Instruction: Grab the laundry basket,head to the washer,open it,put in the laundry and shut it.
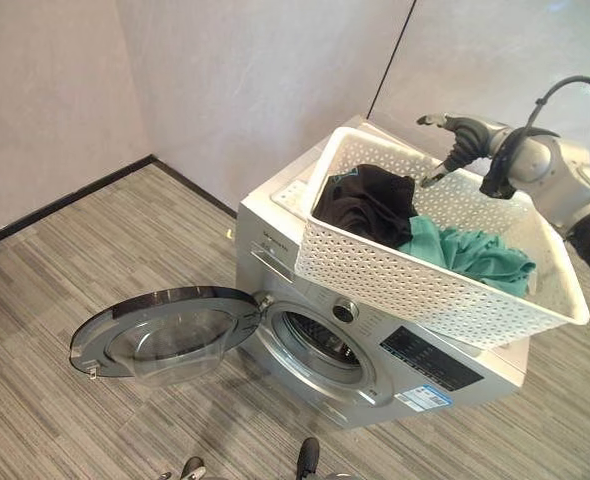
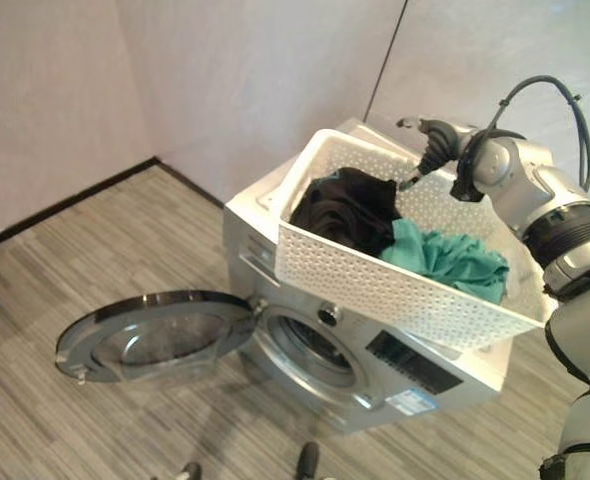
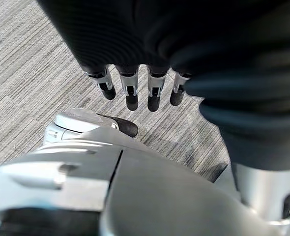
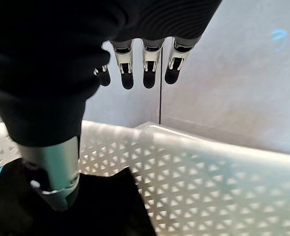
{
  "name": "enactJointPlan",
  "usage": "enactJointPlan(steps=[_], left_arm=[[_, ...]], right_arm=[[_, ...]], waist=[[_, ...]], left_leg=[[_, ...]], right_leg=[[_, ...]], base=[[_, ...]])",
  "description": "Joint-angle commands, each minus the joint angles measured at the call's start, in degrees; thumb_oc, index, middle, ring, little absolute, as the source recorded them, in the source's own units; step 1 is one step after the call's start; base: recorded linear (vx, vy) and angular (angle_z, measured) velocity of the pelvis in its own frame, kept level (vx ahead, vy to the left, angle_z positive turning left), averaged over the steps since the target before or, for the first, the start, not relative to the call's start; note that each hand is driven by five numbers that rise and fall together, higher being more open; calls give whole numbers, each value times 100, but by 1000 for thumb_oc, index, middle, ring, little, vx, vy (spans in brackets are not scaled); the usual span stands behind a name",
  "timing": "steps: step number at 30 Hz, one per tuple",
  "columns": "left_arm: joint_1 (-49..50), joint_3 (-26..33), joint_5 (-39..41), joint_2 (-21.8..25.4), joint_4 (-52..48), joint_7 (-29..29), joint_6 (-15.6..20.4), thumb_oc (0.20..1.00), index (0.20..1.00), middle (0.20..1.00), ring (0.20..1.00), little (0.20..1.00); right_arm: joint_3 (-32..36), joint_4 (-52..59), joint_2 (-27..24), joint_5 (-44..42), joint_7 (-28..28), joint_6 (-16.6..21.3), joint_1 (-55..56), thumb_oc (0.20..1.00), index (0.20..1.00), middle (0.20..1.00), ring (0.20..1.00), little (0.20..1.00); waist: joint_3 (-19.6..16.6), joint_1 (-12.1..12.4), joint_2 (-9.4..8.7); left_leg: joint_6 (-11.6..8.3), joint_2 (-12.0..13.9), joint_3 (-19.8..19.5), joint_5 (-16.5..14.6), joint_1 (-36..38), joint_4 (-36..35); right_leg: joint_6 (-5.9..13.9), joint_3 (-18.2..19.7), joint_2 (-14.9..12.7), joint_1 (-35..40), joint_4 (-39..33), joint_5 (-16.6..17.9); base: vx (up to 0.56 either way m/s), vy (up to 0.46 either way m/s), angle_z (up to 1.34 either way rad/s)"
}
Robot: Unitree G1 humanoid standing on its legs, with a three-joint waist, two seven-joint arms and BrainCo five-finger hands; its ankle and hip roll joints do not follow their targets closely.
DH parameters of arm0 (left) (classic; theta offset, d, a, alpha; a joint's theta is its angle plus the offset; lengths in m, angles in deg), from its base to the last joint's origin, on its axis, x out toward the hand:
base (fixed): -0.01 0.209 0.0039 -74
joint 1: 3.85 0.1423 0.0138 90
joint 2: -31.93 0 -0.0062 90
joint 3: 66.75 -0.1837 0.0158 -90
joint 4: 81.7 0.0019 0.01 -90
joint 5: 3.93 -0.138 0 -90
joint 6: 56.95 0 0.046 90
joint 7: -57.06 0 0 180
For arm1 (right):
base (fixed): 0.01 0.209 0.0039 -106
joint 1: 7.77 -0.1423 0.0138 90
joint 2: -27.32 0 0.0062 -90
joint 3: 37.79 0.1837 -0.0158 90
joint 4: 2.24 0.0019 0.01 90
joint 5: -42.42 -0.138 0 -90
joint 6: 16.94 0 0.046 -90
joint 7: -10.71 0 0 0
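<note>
A white perforated laundry basket (image 1: 425,290) rests on top of the silver washer (image 1: 430,365), jutting past its front edge. Inside the basket lie a black garment (image 1: 370,205) and a teal garment (image 1: 475,255). The washer's round door (image 1: 165,335) is swung wide open to the left, and the drum opening (image 1: 320,345) is exposed. My right hand (image 1: 455,135) hovers over the basket's far rim with straight fingers (image 4: 145,69), its thumb (image 4: 56,177) pointing down just above the black garment and holding nothing. My left hand (image 3: 135,93) hangs low over the floor, fingers relaxed and empty.
The washer stands close to pale walls (image 1: 275,70) that meet in a corner behind it. Striped grey carpet (image 1: 95,240) spreads to the left and front. The open door sticks out low over the floor at the washer's left front.
</note>
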Motion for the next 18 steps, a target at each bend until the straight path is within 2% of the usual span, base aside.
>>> enactJointPlan(steps=[1,9,18], left_arm=[[-223,-285,-40,-92,151,40,75,1000,1000,1000,1000,1000],[-216,-233,-99,-74,224,62,25,1000,1000,1000,1000,1000],[-357,-177,-134,-18,99,72,35,1000,1000,1000,1000,1000]], right_arm=[[-167,-362,-29,19,-135,-61,-762,1000,1000,1000,1000,1000],[-230,75,45,25,-103,-43,-767,1000,1000,1000,1000,1000],[-528,1179,-334,-44,102,34,-633,1000,1000,1000,1000,1000]], waist=[[334,158,-317],[324,190,-385],[366,145,-554]], left_leg=[[414,-219,209,-60,-56,-19],[419,-220,187,-53,-80,-19],[415,-223,284,-100,-37,-19]], right_leg=[[301,142,-325,401,176,-952],[289,137,-319,407,199,-982],[318,197,-320,351,254,-975]], base=[[0,0,0],[5,14,9],[-9,5,-1]])
